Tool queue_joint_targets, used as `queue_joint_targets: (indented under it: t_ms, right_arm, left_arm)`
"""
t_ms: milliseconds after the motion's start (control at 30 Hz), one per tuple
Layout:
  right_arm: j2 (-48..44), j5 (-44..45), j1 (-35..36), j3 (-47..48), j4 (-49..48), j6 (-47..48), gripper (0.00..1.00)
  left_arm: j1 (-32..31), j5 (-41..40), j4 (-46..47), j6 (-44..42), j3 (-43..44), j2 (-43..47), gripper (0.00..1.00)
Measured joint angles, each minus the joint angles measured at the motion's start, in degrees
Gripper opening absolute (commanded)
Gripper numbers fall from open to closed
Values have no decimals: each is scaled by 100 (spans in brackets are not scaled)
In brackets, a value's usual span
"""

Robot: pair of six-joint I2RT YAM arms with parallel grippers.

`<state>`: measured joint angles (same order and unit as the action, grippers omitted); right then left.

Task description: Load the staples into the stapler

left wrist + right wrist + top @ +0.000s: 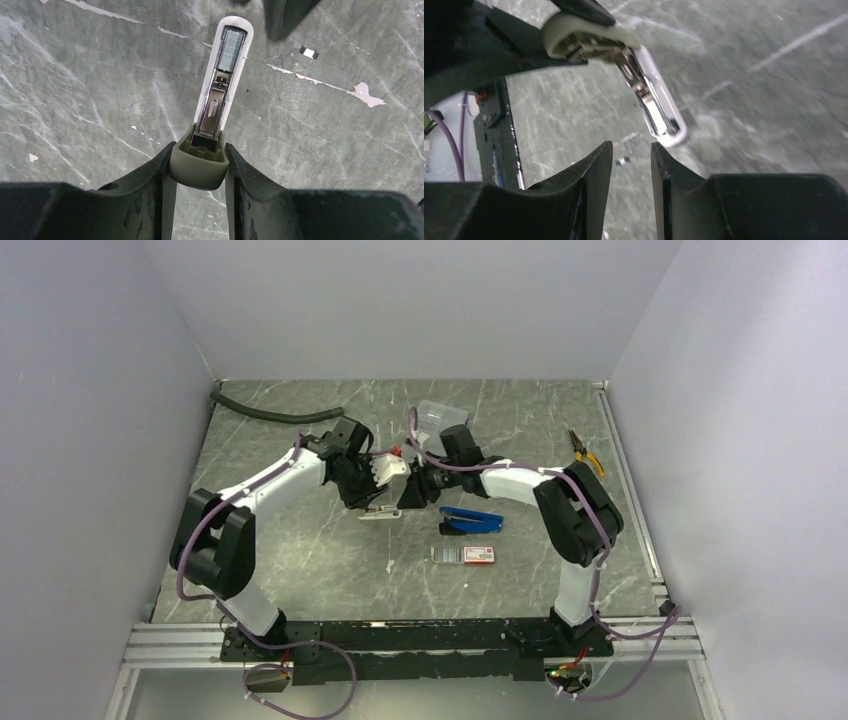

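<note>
The left gripper clamps the rear of the open stapler, and the staples already sit in its channel. The right gripper, with fingers narrow and empty, should probably close it next.

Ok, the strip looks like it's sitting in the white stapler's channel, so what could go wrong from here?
1. The staples lie uncovered at the far end of the channel of the open stapler; a tilt or jolt could slide them out.
2. The left gripper clamps the stapler by its rear end only, so a push from the right gripper, open and close to its tip, might twist it in the grip.
</note>
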<state>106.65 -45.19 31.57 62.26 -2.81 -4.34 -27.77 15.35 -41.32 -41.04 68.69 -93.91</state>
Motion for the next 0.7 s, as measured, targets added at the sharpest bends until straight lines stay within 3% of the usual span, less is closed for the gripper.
queue_joint_targets:
  t_ms: [267,700]
  right_arm:
    - [531,39,304,457,-184,-415,38]
    - [796,575,490,726,39,-302,32]
  left_arm:
    - [0,0,190,24,-197,142,3]
    - [0,20,328,42,-315,225,3]
